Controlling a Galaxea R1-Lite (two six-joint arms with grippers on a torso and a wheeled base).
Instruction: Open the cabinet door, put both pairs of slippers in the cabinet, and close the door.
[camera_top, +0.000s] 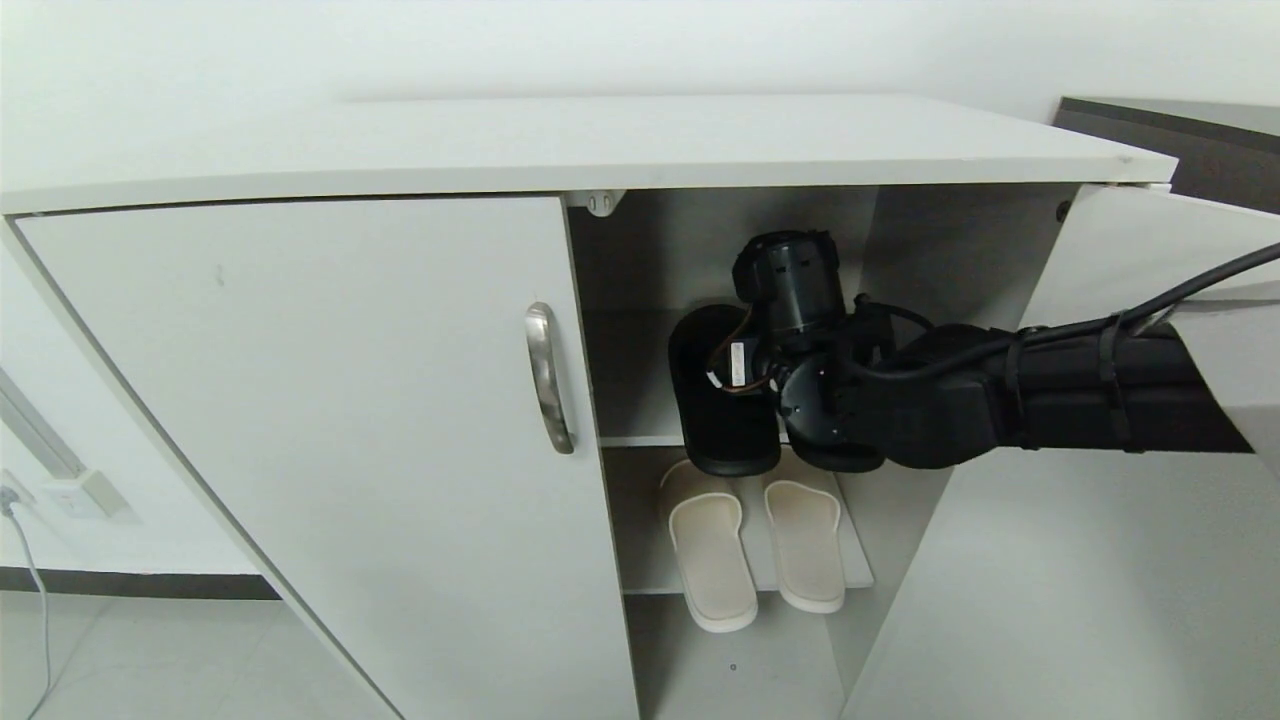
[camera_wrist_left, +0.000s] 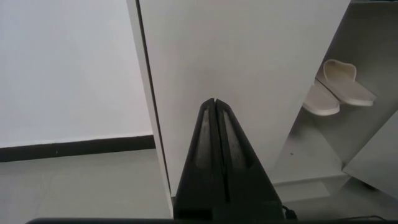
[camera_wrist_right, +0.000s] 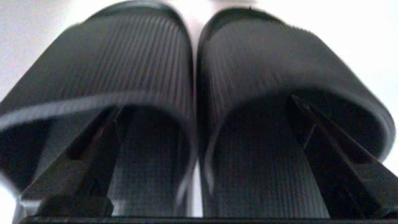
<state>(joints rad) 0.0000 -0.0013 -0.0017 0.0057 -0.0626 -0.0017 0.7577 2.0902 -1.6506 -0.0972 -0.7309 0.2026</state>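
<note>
Right arm reaches in from the right through the open half of cabinet (camera_top: 600, 140). Right gripper (camera_wrist_right: 205, 106) lets go of the black slippers (camera_top: 725, 400) on the upper shelf (camera_top: 625, 385). Fingers (camera_wrist_right: 87, 162) spread apart, one tucked under each strap, pair resting side by side between them; judged a release, not a hold.

Key relation: long axis of black slippers runs near to far, toes toward the back wall, heels past the near edge of the shelf. Directly ahead of the gripper, so remaining travel judged only fingers out toward the near side.

White slippers (camera_top: 755, 545) already on the lower shelf (camera_top: 640, 520), parallel, same axis, heels also over the near edge.

Left gripper (camera_wrist_left: 214, 106) pressed together, holding nothing, low, in front of the closed left door (camera_top: 300, 400), well apart from the slippers. Handle (camera_top: 548, 378) untouched.

Right door (camera_top: 1100, 560) swung open to the near right; right arm nearer to it, so likely the one to close it. Risk judged: overhanging heels fouling the door.

Surroundings: white wall, pale floor (camera_top: 150, 660), dark skirting.
</note>
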